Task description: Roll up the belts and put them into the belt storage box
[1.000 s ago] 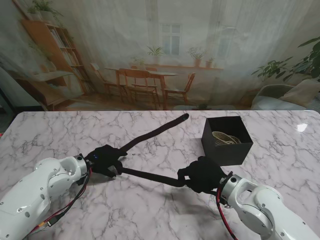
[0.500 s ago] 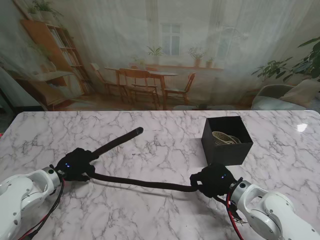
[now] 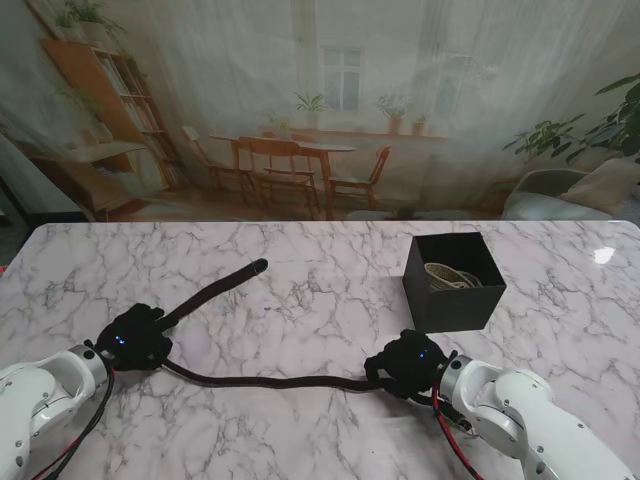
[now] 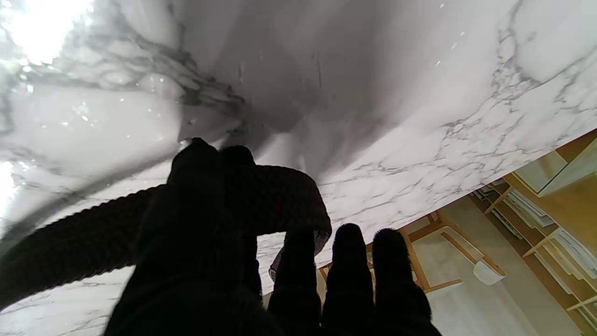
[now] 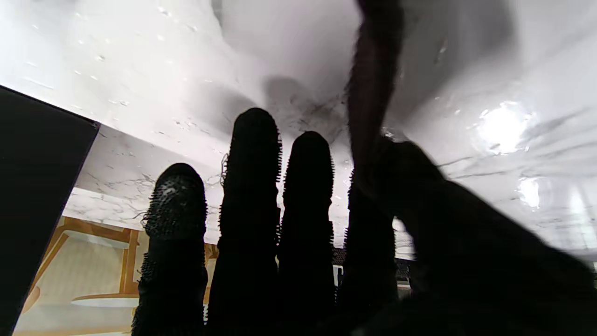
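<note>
Belt: long black woven belt point(image 3: 262, 381) lay stretched along the marble worktop point(image 3: 330, 270).
Hands: left hand point(image 3: 133, 337) fingers loosely around it, right hand point(image 3: 408, 362) fingers pinched it.
Box: black square storage box point(image 3: 452, 283) stood nearby.
Risk: uneven tension could pull it free.

No text, label, brand, number or sign could be read anywhere in the views, neither on the desk nor on anything upon it.

left hand point(image 3: 133, 338): low, fingers curled loosely around belt point(image 3: 262, 381) | right hand point(image 3: 409, 362): low, fingers clamping belt
</note>
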Controlling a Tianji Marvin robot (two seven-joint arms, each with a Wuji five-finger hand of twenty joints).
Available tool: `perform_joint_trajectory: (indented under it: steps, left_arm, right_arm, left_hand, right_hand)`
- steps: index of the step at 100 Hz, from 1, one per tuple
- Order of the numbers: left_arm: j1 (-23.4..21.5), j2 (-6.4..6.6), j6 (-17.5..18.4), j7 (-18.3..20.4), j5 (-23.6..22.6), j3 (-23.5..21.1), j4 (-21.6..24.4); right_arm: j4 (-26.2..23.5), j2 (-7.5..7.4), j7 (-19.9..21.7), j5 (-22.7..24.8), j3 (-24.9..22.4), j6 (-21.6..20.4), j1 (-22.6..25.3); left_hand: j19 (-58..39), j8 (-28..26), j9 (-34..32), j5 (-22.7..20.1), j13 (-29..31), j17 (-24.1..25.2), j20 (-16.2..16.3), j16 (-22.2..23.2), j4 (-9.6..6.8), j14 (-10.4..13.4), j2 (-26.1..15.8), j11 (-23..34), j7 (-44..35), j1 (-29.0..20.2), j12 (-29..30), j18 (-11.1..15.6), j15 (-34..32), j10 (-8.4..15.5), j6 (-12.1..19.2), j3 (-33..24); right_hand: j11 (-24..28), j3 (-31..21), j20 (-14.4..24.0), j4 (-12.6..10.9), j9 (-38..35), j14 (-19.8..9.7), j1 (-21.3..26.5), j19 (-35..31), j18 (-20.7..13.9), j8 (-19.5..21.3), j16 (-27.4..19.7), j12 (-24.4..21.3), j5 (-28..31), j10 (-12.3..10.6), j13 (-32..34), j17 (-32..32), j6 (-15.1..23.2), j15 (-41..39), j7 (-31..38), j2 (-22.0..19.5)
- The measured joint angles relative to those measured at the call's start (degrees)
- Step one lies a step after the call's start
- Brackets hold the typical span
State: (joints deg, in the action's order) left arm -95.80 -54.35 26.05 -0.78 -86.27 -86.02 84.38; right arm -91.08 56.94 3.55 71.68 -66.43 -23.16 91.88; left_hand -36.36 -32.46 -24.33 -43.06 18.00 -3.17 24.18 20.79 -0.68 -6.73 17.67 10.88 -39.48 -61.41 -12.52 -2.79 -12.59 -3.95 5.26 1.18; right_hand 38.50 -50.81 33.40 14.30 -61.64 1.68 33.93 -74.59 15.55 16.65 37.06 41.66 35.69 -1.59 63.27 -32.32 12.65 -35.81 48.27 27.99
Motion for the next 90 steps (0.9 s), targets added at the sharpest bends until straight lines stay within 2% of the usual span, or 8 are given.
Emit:
perform_joint_trajectory:
  steps: [7, 12, 34, 56, 66, 78, 82, 90]
  left_arm:
    - [0.52, 0.1, -0.22, 0.18, 0.06, 0.57, -0.34]
    - [0.79, 0.13, -0.26, 0.4, 0.02, 0.8, -0.43]
    - [1.42, 0.18, -0.36, 0.54, -0.06, 1.33, -0.85]
    - [1.87, 0.24, -0.37, 0.2, -0.08, 1.66, -1.32]
    - [1.94, 0.26, -0.37, 0.13, -0.12, 1.74, -1.39]
    - [2.05, 0.29, -0.37, 0.12, -0.13, 1.85, -1.46]
    - [2.09, 0.3, -0.37, 0.12, -0.13, 1.9, -1.48]
    - [2.15, 0.31, -0.37, 0.14, -0.1, 1.98, -1.51]
  right_arm:
    - [-0.41, 0.01, 0.34, 0.06, -0.57, 0.03, 0.45]
    - [-1.13, 0.13, 0.19, 0.43, -1.77, -0.01, 1.33]
    - [-7.59, 0.75, -2.43, 3.22, -10.31, -0.86, 8.88]
    - [-12.3, 0.42, 1.1, 10.51, -14.79, -0.16, 13.84]
    - [-12.4, 0.15, 3.46, 10.87, -15.1, 1.06, 14.46]
    - [-12.39, -0.14, 6.54, 11.9, -14.84, 1.77, 14.5]
    - [-12.28, -0.25, 6.42, 12.93, -14.55, 2.14, 14.44]
    - [-11.94, -0.41, 6.27, 14.34, -13.97, 2.66, 14.2]
  left_hand:
    - [0.0, -0.33, -0.01, -0.18, 0.0, 0.0, 0.0, 0.01, 0.0, 0.0, 0.3, 0.0, -1.11, 0.0, -0.34, 0.0, 0.0, 0.0, -0.11, 0.2]
    - [0.0, -0.33, -0.06, -0.54, 0.01, 0.0, 0.0, 0.03, 0.0, 0.0, 0.49, -0.01, -1.19, 0.0, -0.49, 0.0, 0.0, 0.0, -0.14, 0.21]
    - [0.0, -0.71, -0.25, -0.93, 0.03, 0.0, 0.0, 0.39, 0.0, 0.01, 0.51, -0.02, -1.5, 0.0, -0.51, -0.01, 0.0, 0.0, -0.35, 0.49]
    - [-0.01, -0.76, -0.76, -1.41, 0.05, -0.03, 0.54, 0.41, 0.0, 0.02, 0.52, -0.03, -1.82, 0.0, -0.54, -0.02, 0.0, 0.0, -0.45, 0.66]
    - [-0.01, -0.76, -0.76, -1.43, 0.06, -0.03, 0.54, 0.41, 0.0, 0.02, 0.52, -0.03, -1.82, 0.0, -0.54, -0.02, 0.0, 0.0, -0.51, 0.66]
    - [-0.01, -0.76, -0.77, -1.46, 0.06, -0.03, 0.54, 0.41, 0.0, 0.02, 0.52, -0.04, -1.82, 0.0, -0.54, -0.03, 0.0, 0.0, -0.58, 0.66]
    - [-0.01, -0.76, -0.77, -1.5, 0.06, -0.03, 0.54, 0.41, 0.0, 0.02, 0.52, -0.04, -1.83, 0.0, -0.54, -0.03, 0.0, 0.0, -0.7, 0.66]
    - [-0.01, -0.76, -0.77, -1.56, 0.06, -0.03, 0.54, 0.41, 0.0, 0.02, 0.52, -0.04, -1.83, 0.0, -0.54, -0.03, 0.0, 0.0, -0.93, 0.66]
  right_hand:
    - [-2.26, -0.06, -0.06, -4.81, 4.52, 0.09, -9.01, 1.37, -0.01, 3.78, -0.97, -4.52, -0.41, 0.16, -4.02, 1.98, -3.61, 4.04, -8.31, -1.74]
    - [-3.49, 0.76, -0.23, -6.24, 7.14, 0.27, -12.88, 2.13, -0.06, 5.05, -1.39, -5.78, -2.09, 1.15, -5.76, 3.38, -5.68, 5.34, -12.08, -2.55]
    - [-5.43, 9.62, -0.35, -6.52, 18.42, 1.55, -20.89, 4.92, -0.07, 6.51, -3.47, -7.43, -5.27, 5.11, -14.9, 9.11, -9.85, 6.12, -17.37, -2.73]
    - [-8.11, 15.33, -0.35, -7.48, 26.85, 2.33, -20.68, 8.83, -0.07, 12.25, -6.24, -10.35, -4.32, 7.8, -21.36, 13.02, -10.29, 8.66, -17.54, -0.86]
    - [-8.25, 15.83, -0.35, -8.29, 26.86, 2.37, -17.08, 9.66, -0.07, 15.35, -7.2, -10.98, -1.18, 7.87, -21.73, 13.66, -7.02, 10.03, -15.25, 1.41]
    - [-9.33, 7.51, -0.35, -8.9, 26.72, 2.42, -12.05, 10.6, -0.06, 18.15, -7.34, -11.66, 1.47, 7.87, -21.98, 13.81, -0.69, 10.07, -10.63, 5.02]
    - [-9.6, 4.15, -0.35, -6.75, 26.5, 2.43, -8.37, 10.7, -0.05, 15.55, -7.93, -11.69, 2.42, 7.86, -22.0, 13.86, 3.13, 11.36, -5.02, 6.63]
    - [-9.98, -0.35, -0.36, -5.22, 24.72, 2.43, -3.72, 10.8, -0.02, 12.8, -7.94, -11.72, 1.63, 7.22, -21.9, 13.9, 7.83, 11.36, 0.56, 8.28]
